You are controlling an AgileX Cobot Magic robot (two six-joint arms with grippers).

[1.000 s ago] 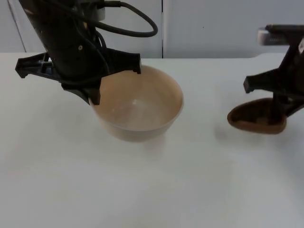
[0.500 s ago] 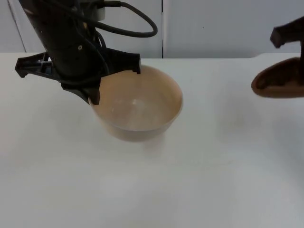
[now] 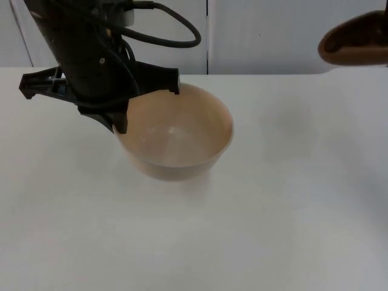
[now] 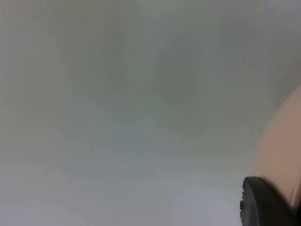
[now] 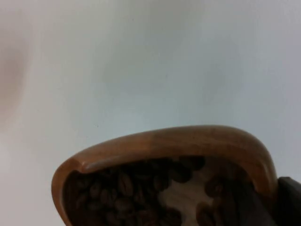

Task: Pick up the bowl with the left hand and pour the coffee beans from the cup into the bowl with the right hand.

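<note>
Top view: your left gripper (image 3: 118, 121) sits at the near-left rim of the tan bowl (image 3: 182, 136), closed on that rim, with the bowl stretching out to its right over the white table (image 3: 242, 230). Well off to the right of the bowl, up against the grey partition wall (image 3: 273, 36), you can see the brown cup (image 3: 351, 42) raised clear of the table; the right gripper itself is out of frame here. Left wrist view: a black fingertip (image 4: 263, 202) presses against the bowl's pale outer wall (image 4: 282, 146), with bare table beyond. Right wrist view: the cup (image 5: 164, 146) is right in front of your right gripper, its wooden rim arching over the dark coffee beans (image 5: 122, 193) inside, and one black finger (image 5: 289, 202) touches its side, gripping it.
</note>
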